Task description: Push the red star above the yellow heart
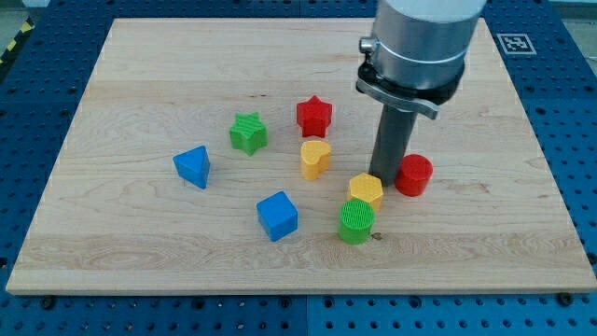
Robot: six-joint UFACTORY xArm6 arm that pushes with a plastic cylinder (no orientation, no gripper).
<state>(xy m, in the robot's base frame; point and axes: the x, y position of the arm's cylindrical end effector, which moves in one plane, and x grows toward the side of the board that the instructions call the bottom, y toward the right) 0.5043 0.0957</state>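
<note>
red star (pixel 314 116) sitting just above yellow heart (pixel 315 159), near touching. my tip (pixel 386 176) down between yellow hexagon (pixel 367 189) and red cylinder (pixel 413 175), right of heart. no jaws, just a rod.

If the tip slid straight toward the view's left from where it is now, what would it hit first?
Probably the yellow heart. My tip sits between the yellow hexagon and red cylinder; the heart lies left at about that depth, though the hexagon hides the tip's exact end.

Red star (pixel 314 116), yellow heart (pixel 315 159), green cylinder (pixel 355 221) seemingly ribbed.
</note>
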